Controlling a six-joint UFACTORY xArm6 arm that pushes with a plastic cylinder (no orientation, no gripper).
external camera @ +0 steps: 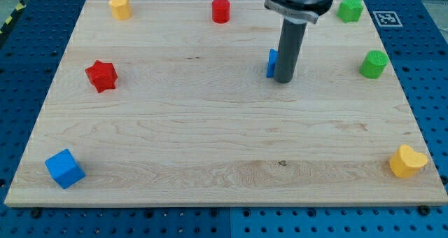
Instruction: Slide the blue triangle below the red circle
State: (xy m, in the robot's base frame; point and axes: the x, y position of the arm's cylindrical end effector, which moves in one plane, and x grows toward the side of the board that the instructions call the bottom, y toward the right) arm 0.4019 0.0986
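My tip [283, 80]: touching the blue triangle's [270, 63] right side.
Red circle [221, 10]: up-left of it.
Gripper: none fitted.

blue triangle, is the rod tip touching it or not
Cannot tell. In the camera view my tip overlaps the blue triangle on its right, hiding any contact or gap.

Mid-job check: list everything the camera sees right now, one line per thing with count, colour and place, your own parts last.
wooden board: 1, light wood, fills most of the view
yellow hexagonal block: 1, yellow, top left
red cylinder block: 1, red, top centre
green star block: 1, green, top right
green cylinder block: 1, green, right edge
red star block: 1, red, left side
blue triangle block: 1, blue, centre right, mostly hidden behind my rod
blue cube block: 1, blue, bottom left
yellow heart block: 1, yellow, bottom right
my tip: 1, dark, at the blue triangle's right side
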